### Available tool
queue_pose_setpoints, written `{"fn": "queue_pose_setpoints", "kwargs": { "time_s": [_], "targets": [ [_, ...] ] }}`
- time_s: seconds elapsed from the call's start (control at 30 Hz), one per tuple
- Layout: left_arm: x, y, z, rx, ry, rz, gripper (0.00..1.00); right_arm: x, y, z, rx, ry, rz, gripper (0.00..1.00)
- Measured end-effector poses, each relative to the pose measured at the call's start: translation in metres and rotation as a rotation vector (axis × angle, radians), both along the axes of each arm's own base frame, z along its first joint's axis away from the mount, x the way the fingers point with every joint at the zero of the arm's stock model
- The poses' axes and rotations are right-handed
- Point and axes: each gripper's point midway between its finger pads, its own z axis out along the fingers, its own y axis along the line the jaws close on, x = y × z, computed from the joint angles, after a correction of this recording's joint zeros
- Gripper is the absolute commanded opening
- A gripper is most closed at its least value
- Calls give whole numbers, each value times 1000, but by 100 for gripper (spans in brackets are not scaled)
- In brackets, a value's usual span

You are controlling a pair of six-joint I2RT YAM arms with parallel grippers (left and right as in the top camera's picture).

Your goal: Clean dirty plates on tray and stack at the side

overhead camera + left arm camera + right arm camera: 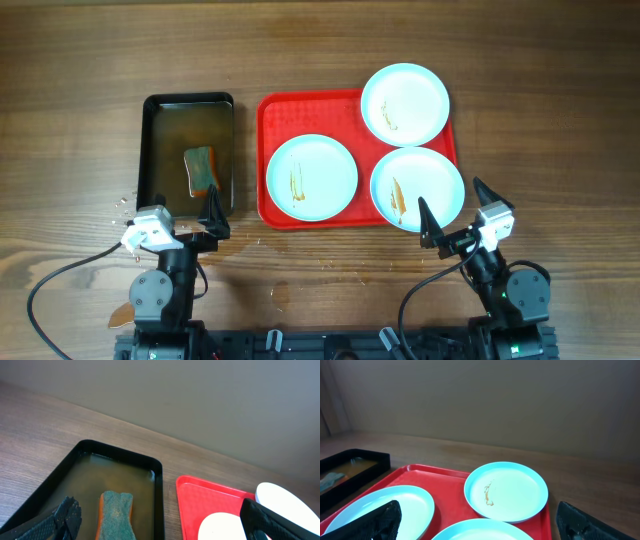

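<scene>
Brown wood-grain bench fills the overhead view, and both wrist views show a plain dull wall behind it. Closest to the robot, black cables loop out from the two arm bases at the front edge. A few water drops lie on the wood beside the left arm.

The left pincer hangs at the near end of the black pan, its fingers spread wide apart and holding nothing. The right pincer hangs at the near right corner of the red tray. Its fingers are also wide apart and empty, one on each side of the right edge of the near-right plate.

That plate lies flat in the tray's near right corner and overhangs the rim there, with a brown streak left of its centre. The near-left plate lies just beside it with a narrow gap between them, fully inside the tray, and is marked with thin brown lines. Farther back, the far plate sits over the tray's far right corner and reaches past the rim, with a faint smear on its face. I cannot tell whether it touches the near-right plate.

The pan stands just left of the tray, with a thin strip of wood between them. It holds brownish water, and a green sponge with an orange edge lies in its near half.
</scene>
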Motion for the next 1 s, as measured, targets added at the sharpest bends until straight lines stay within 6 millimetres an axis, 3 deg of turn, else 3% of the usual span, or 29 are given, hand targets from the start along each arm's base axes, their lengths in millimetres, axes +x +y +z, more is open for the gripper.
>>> {"fn": "queue_pose_setpoints", "kwargs": {
  "time_s": [0.23,1.0],
  "targets": [
    [1,8,-5,57,24,45,100,1,0,-2,-2,11,0,100],
    [1,9,-5,67,24,48,100,1,0,-2,-2,11,0,100]
  ]
}}
